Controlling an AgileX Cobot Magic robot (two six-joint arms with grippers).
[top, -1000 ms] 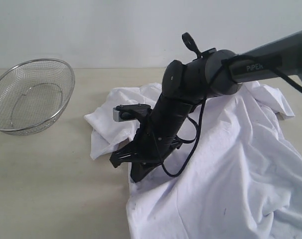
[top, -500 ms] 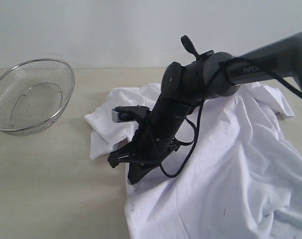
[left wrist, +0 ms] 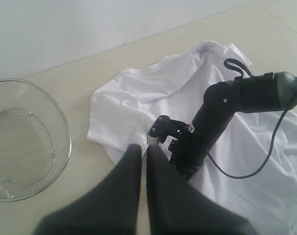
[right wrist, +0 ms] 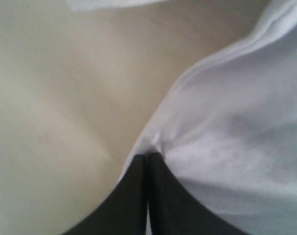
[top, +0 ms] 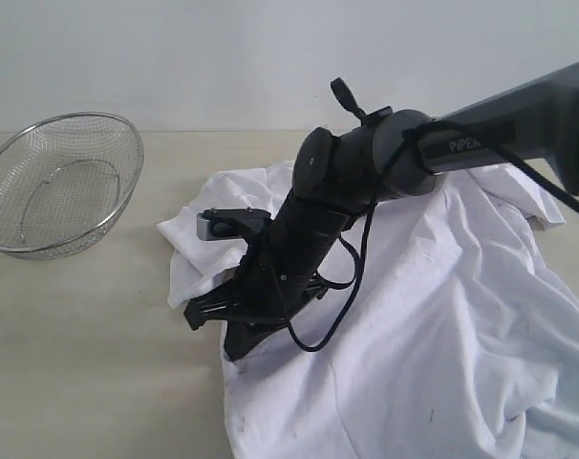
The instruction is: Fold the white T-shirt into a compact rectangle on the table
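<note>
Table (top: 79, 335) is carrying what, biggest first?
The white T-shirt (top: 442, 306) is lying crumpled across its middle and right; the wire-mesh bowl (top: 60, 182) is sitting at far left.
And the arms?
The right gripper (top: 234, 346) is pinching the shirt's near left edge, fingers clamped on cloth. The left gripper (left wrist: 143, 149) is hovering overhead, fingers pressed together, gripping nothing.

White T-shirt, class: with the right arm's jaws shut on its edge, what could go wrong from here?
1. The right gripper has its jaws on only a thin edge of the crumpled white cotton T-shirt; the cloth could slip out.
2. The cloth lies bunched, so a fold may trap creases.
3. The silver wire-mesh bowl stands nearby; dragged cloth might snag it.
</note>
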